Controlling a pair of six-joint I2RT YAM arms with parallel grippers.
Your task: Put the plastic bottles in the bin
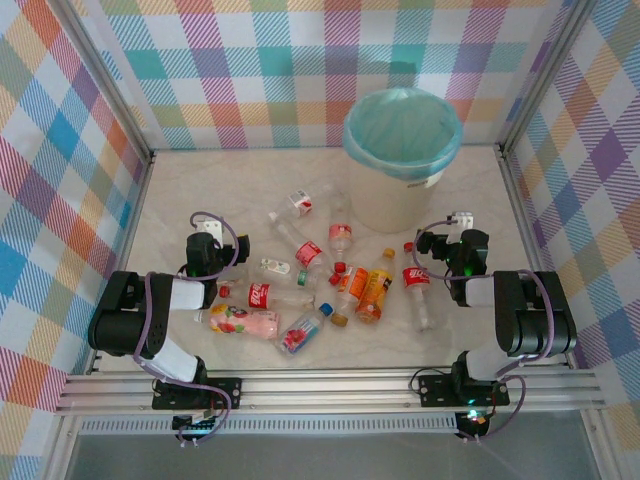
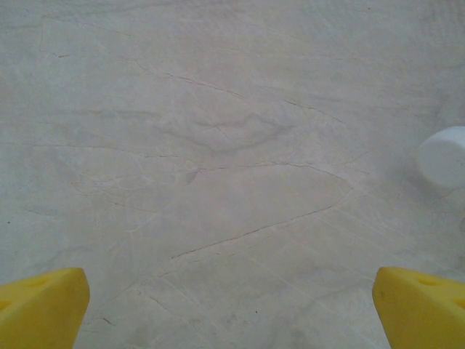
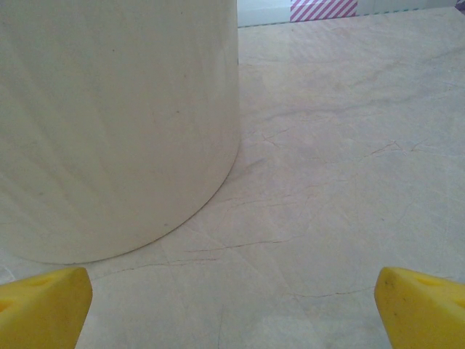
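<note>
Pale, marble-veined tabletop (image 1: 170, 190), evenly lit, with faint grey cracks running across it. Hemmed on three sides by plaid cloth walls (image 1: 300, 70) in pink, teal, yellow and purple. Silver metal posts (image 1: 100, 75) at the far corners; ribbed aluminium rail (image 1: 330, 390) along the near edge.

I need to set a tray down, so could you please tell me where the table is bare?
The table is bare far left, between the side wall and the bin, and right of the bin. The plastic bottles crowd the middle.
</note>
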